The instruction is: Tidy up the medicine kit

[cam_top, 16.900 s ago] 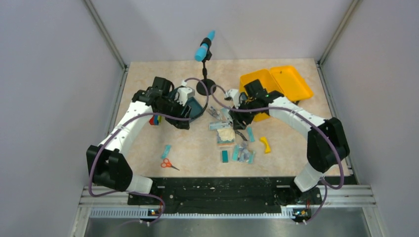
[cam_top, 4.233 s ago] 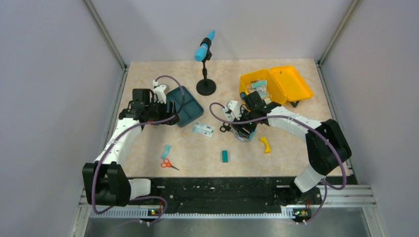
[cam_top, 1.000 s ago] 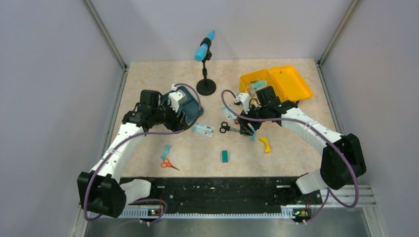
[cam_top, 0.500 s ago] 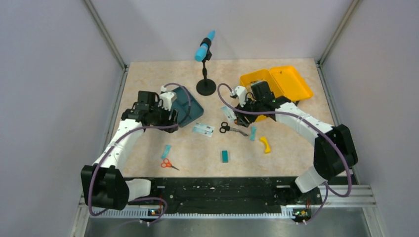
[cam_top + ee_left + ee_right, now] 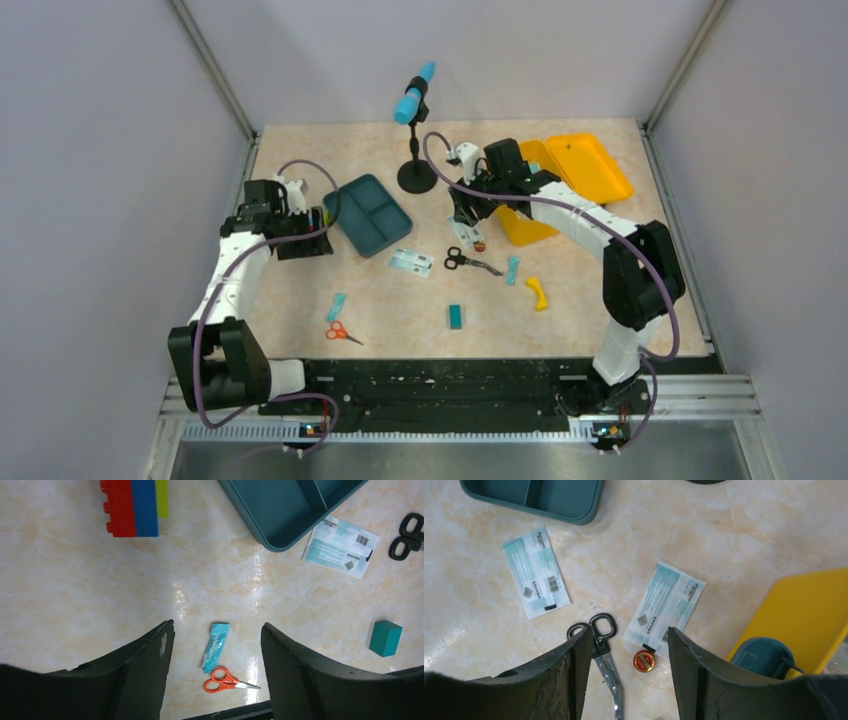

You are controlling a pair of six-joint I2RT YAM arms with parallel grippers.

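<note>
The medicine kit (image 5: 528, 226) is a bright yellow box at the back right with its lid (image 5: 592, 166) open; its wall (image 5: 805, 611) and teal handle (image 5: 762, 657) show in the right wrist view. Its dark teal insert tray (image 5: 368, 213) lies flat on the table left of centre, apart from the box. My left gripper (image 5: 301, 240) is open and empty, left of the tray (image 5: 295, 505). My right gripper (image 5: 468, 207) is open and empty beside the box, above a white-teal packet (image 5: 665, 609) and a small red cap (image 5: 644, 660).
A second packet (image 5: 410, 263), black scissors (image 5: 468, 262), a teal sachet (image 5: 512, 270), a yellow curved piece (image 5: 538, 293), a teal block (image 5: 455, 317), orange scissors (image 5: 342, 332) and another sachet (image 5: 337, 306) lie loose. A microphone stand (image 5: 416, 176) stands behind. A toy brick block (image 5: 132, 505) lies left of the tray.
My left gripper has drawn back to the left, away from the tray, which now lies flat. My right gripper has moved back and left beside the kit; a packet and red cap lie under it.
</note>
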